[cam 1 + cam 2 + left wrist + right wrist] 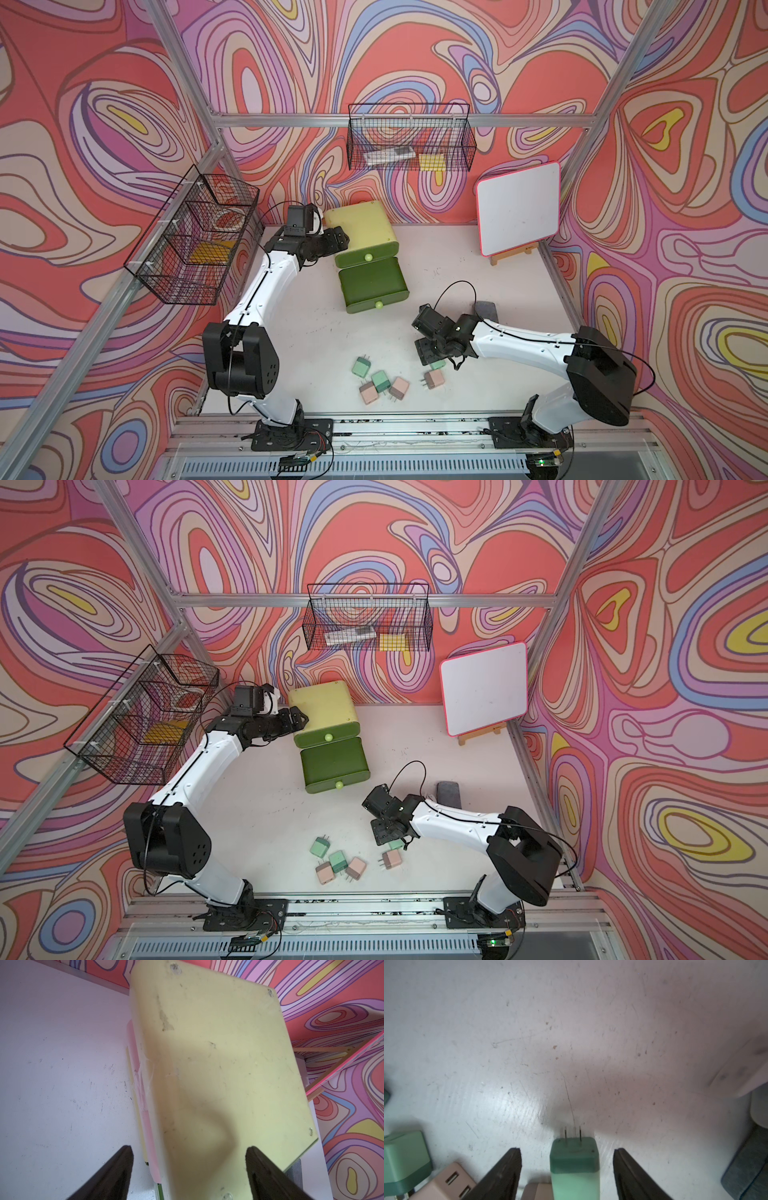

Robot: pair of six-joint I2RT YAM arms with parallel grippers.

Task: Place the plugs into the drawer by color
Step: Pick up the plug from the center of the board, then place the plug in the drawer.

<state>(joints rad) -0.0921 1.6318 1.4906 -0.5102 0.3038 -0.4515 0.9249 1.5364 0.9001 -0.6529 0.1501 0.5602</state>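
Right jaws, spread astride the mint plug (pixel 574 1159), should drop lower and close squarely on its sides; left jaws hang parted.

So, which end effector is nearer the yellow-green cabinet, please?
Left. The left end effector is over the cabinet; the right end effector is well in front of it, straddling a mint plug.

Pale yellow-green cabinet (pixel 361 220), olive drawers (pixel 372 282); mint plugs (pixel 360 367), pink plugs (pixel 399 388); white table (pixel 311 332); walls (pixel 415 62) swirl coral, lilac, yellow.
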